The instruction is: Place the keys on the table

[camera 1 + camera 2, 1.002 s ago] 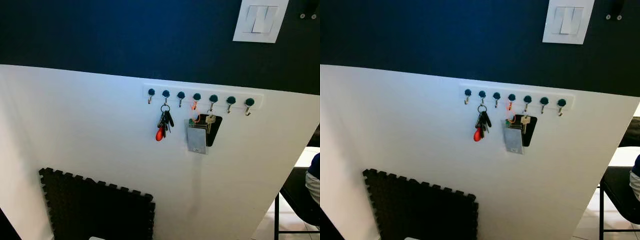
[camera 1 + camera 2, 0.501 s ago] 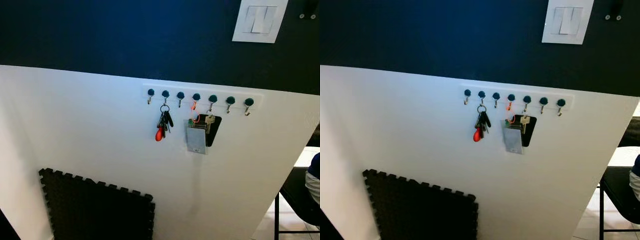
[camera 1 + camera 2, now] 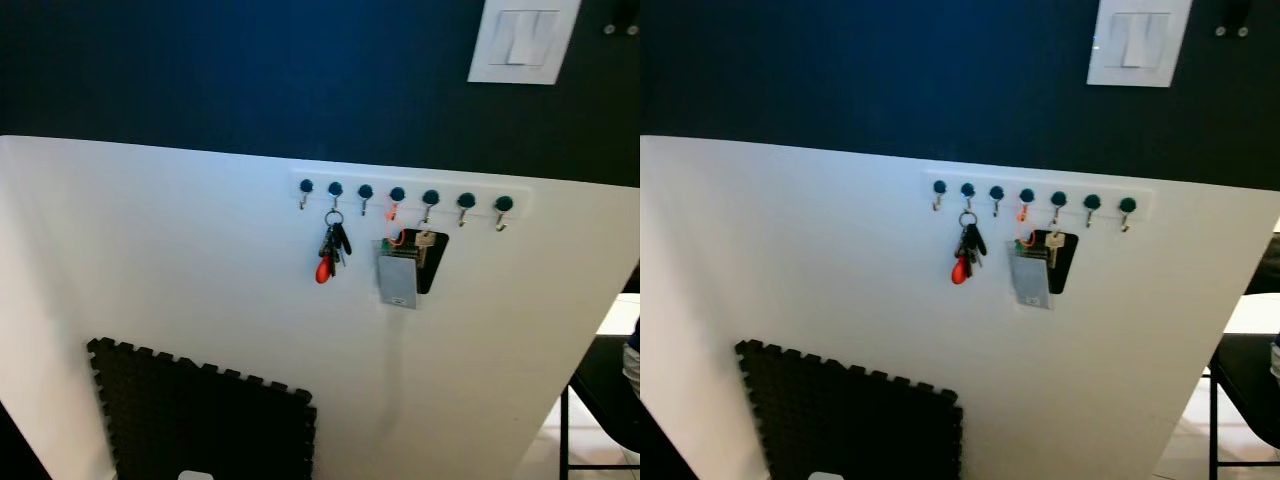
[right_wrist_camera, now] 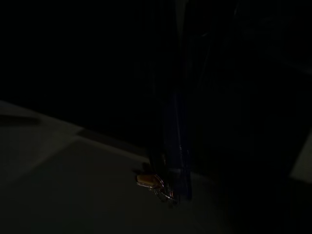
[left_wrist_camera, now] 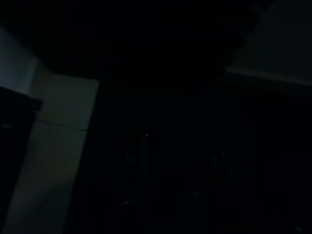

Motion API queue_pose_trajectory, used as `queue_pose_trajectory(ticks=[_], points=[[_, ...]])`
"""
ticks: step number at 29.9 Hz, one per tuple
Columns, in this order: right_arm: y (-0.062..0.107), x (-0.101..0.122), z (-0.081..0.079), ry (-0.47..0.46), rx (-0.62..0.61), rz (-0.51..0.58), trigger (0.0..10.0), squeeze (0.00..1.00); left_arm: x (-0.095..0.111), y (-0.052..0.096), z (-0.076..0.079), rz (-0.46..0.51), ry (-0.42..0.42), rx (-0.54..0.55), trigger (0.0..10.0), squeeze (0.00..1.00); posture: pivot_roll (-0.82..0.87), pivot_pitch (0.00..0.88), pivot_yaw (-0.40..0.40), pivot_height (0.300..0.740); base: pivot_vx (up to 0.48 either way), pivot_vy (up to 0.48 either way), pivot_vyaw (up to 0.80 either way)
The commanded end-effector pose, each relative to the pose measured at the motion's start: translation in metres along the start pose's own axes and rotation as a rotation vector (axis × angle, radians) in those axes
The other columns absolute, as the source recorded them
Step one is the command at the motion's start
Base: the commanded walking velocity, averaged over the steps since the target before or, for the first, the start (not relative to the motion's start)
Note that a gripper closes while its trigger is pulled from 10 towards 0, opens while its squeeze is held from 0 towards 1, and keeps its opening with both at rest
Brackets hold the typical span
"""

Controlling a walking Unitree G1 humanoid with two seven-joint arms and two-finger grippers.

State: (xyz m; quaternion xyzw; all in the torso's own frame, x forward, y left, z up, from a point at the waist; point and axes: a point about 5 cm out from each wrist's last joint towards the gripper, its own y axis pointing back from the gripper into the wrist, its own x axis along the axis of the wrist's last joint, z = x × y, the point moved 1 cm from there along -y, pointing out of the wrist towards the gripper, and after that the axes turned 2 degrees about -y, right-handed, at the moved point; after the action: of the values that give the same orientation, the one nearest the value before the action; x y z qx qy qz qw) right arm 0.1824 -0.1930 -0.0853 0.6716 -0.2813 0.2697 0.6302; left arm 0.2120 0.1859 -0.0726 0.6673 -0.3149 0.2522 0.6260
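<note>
One bunch of keys (image 3: 331,247) hangs from the hook rail (image 3: 405,194) — light, loose, jangly.
Best pinched at the ring; either gripper's state — cannot tell, wrist views too dark.

White wall panel (image 3: 200,260) carrying a white hook rail (image 3: 405,192) with seven dark-capped hooks. The second hook from nine o'clock holds a bunch of keys (image 3: 331,247) with a red fob. The fourth and fifth hooks carry an orange loop, a grey card (image 3: 397,282), a black tag and a single key. At seven o'clock, a black foam mat (image 3: 200,420) lies against the panel.
</note>
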Motion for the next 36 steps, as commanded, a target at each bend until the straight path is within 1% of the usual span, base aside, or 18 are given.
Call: queue_pose_trajectory(ticks=[1,2,6,13,18,36], points=[[-0.001,0.003,-0.001,-0.012,-0.002,0.018,10.0,0.0,-0.002,0.0,-0.008,-0.015,-0.003,0.039,10.0,0.0,0.04,0.002,0.004,0.74,0.0,0.0,0.0],[-0.001,0.003,-0.001,-0.006,0.003,0.017,10.0,0.0,0.0,0.0,-0.012,-0.011,0.007,0.078,10.0,0.0,0.04,0.0,-0.01,0.74,0.0,0.0,0.0],[0.0,0.002,0.0,0.003,0.001,0.009,10.0,0.0,0.0,-0.001,-0.01,-0.022,-0.017,0.074,10.0,0.0,0.04,0.0,-0.011,0.74,0.0,0.0,0.0],[0.0,0.001,0.003,0.014,-0.009,0.005,10.0,0.0,-0.003,0.001,-0.012,-0.032,-0.018,0.09,10.0,0.0,0.04,0.0,-0.011,0.74,0.0,0.0,0.0],[0.001,0.001,0.007,-0.001,-0.024,0.005,10.0,0.0,-0.008,0.002,-0.014,-0.045,-0.019,0.088,10.0,0.0,0.04,0.0,-0.005,0.74,0.0,0.0,0.0],[0.002,-0.003,0.007,-0.012,-0.024,-0.012,10.0,0.0,-0.011,0.003,-0.005,-0.044,-0.014,0.054,10.0,0.0,0.05,0.0,-0.014,0.74,0.0,0.0,0.0]])
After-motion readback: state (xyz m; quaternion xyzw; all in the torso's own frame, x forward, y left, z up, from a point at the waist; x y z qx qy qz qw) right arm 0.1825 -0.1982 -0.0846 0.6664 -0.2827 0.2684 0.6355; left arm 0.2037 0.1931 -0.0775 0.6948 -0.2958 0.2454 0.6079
